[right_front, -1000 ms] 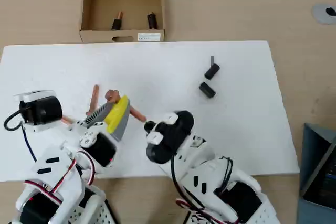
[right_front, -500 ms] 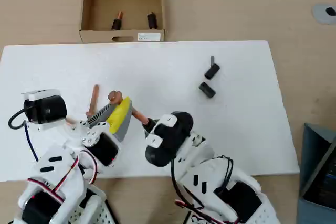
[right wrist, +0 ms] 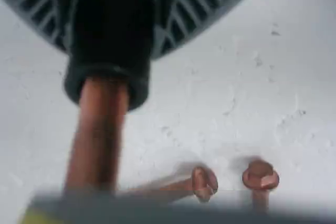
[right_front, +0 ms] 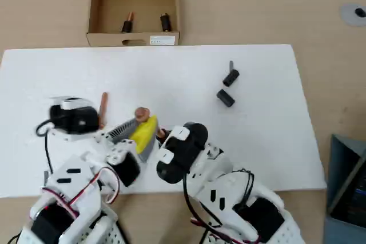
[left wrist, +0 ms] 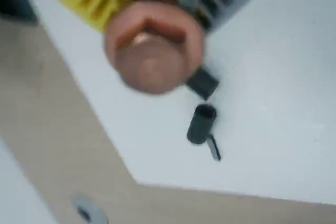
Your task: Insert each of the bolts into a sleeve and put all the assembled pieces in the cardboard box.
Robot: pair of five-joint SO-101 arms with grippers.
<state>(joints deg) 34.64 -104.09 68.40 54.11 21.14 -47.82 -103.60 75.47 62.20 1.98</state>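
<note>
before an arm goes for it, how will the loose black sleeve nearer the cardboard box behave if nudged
The sleeve is a short round tube lying on its side on the white mat, so a sideways nudge would probably roll it. It looks rigid and small, so likely light and easy to knock away.

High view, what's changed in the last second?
The left tool, shut on a bolt, moved right toward the right tool, pushing the shaft deeper into the sleeve held there. The right arm barely shifted. The loose bolt, two sleeves on the mat and the box with two assemblies stayed put.
</note>
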